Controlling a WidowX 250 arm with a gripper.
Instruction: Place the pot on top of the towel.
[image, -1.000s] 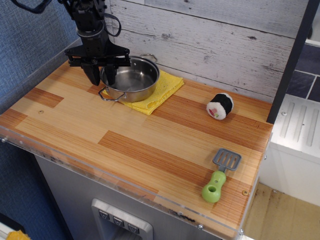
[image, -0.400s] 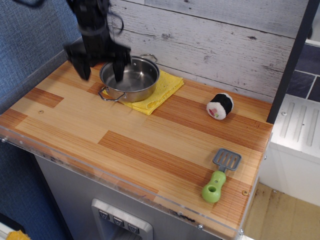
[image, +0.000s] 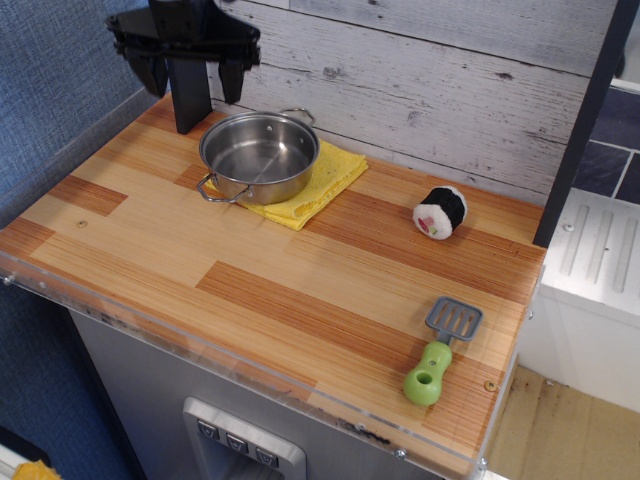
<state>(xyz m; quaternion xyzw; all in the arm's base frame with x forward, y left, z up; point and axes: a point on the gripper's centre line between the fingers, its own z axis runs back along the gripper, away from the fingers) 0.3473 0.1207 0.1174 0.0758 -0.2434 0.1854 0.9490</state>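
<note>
The shiny steel pot (image: 259, 156) rests upright on the yellow towel (image: 322, 184) at the back left of the wooden counter. The towel shows to the right of and in front of the pot. One wire loop handle points front left, the other back right. My gripper (image: 192, 82) hangs above and behind the pot's left side, clear of it. Its two black fingers are spread wide apart and hold nothing.
A black-and-white sushi roll toy (image: 439, 212) lies at the right of the counter. A spatula with a green handle (image: 437, 356) lies near the front right corner. A whitewashed plank wall (image: 430, 80) runs behind the counter. A blue wall stands to the left.
My gripper let go of the pot's left rim, opened and rose up and back. The pot stays on the towel.
</note>
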